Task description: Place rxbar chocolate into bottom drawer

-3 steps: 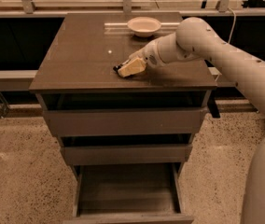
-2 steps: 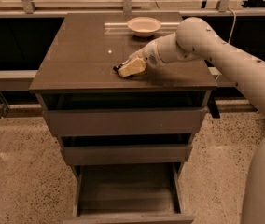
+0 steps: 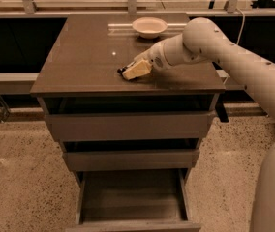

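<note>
**Black bar under the gripper, nothing moved**

Black-wrapped and flat, the rxbar chocolate [image 3: 123, 72] lies on the dark brown cabinet top [image 3: 79, 57], a little above the middle of the frame. Only its left end shows past the cream-coloured gripper [image 3: 136, 70]. The gripper is down at the bar, angled toward the left. I cannot tell whether it has closed on the wrapper or only rests against it.

Against the last second of feed I see no change. The bar, the gripper and the white jointed arm [image 3: 234, 57] reaching in from the right edge all sit where they were. I read this as a pause at the grasp, so the task is near its start and the lift is not yet made.

Near the top centre, a shallow white bowl [image 3: 149, 27] stands well apart from the bar. Under the top are the two upper grey-brown drawers [image 3: 130, 125]. Below them, at the lower centre, the bottom drawer [image 3: 132, 197] is pulled out with its floor showing. Next I would need the bar carried clear of the front edge before going down to it.
</note>
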### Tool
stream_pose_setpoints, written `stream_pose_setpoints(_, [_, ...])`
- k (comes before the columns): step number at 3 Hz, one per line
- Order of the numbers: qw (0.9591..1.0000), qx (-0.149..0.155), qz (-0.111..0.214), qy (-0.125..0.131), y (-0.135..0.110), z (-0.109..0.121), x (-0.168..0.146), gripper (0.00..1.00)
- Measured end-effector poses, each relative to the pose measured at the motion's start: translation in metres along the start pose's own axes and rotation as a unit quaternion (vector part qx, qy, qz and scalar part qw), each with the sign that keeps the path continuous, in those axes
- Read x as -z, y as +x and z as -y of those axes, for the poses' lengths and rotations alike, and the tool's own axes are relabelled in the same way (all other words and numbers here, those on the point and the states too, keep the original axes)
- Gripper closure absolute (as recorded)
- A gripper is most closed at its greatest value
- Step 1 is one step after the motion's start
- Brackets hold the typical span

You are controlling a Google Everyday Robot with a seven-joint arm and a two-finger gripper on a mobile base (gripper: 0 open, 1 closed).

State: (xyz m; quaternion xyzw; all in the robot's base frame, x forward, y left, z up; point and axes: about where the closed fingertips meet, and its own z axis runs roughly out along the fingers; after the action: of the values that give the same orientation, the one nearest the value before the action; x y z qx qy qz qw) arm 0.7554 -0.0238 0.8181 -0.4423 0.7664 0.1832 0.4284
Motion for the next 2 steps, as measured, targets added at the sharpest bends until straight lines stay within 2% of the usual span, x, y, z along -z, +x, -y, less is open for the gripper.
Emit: stream_pose_setpoints(2, [1.0, 0.0, 0.0, 0.0, -0.0002, 0.0, 0.0001, 1.0])
